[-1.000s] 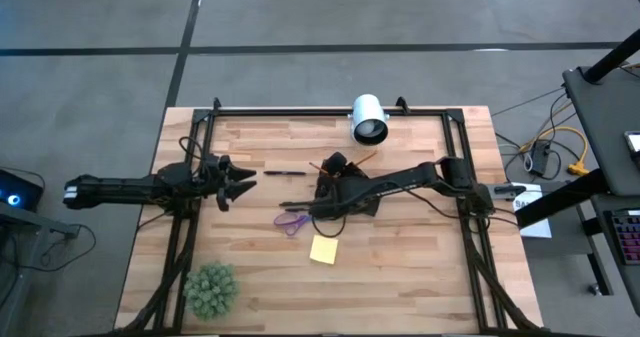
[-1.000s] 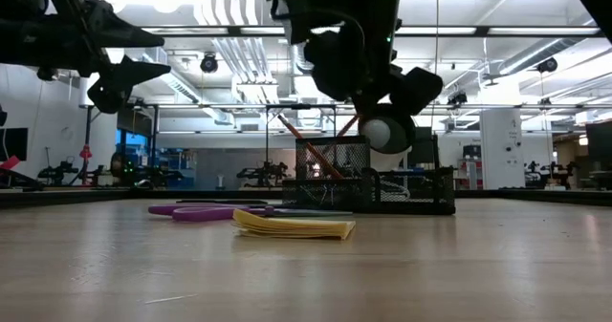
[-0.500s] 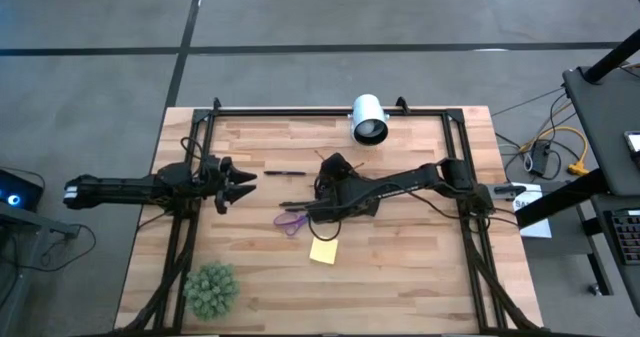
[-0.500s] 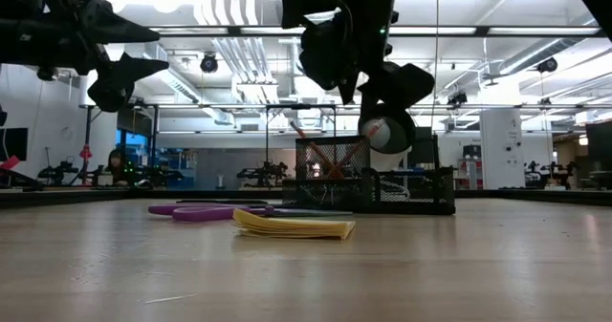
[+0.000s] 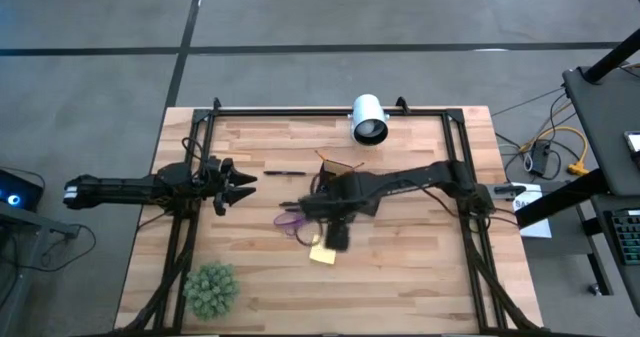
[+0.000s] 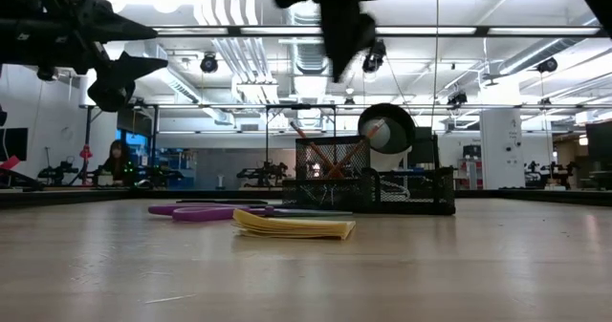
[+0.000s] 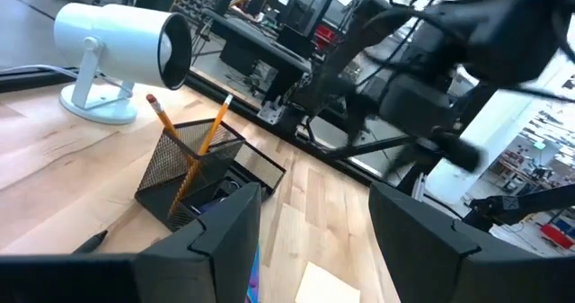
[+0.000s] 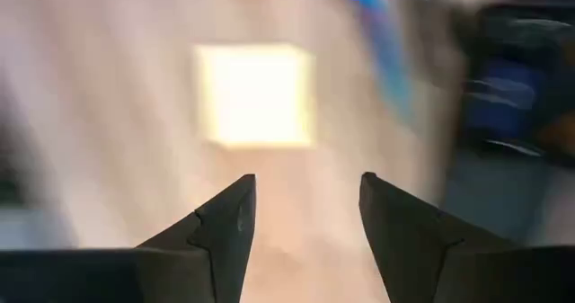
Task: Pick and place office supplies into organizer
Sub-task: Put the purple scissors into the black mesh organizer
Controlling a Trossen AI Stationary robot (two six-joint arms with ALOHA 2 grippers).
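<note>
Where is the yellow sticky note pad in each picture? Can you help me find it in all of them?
High view: the sticky note pad lies on the table just in front of the black organizer, partly under the right arm.
Low view: the pad lies flat in front of the organizer.
Left wrist view: a corner shows at the bottom edge, near the organizer.
Right wrist view: the bright square ahead of the open fingers.
Shared landmark: the organizer.

Pencils (image 7: 190,150) in organizer (image 7: 208,179), scissors (image 5: 292,220) beside.

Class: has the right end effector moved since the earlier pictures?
Yes. The right end effector has swung off the organizer toward the sticky-note pad, hovering open.
</note>
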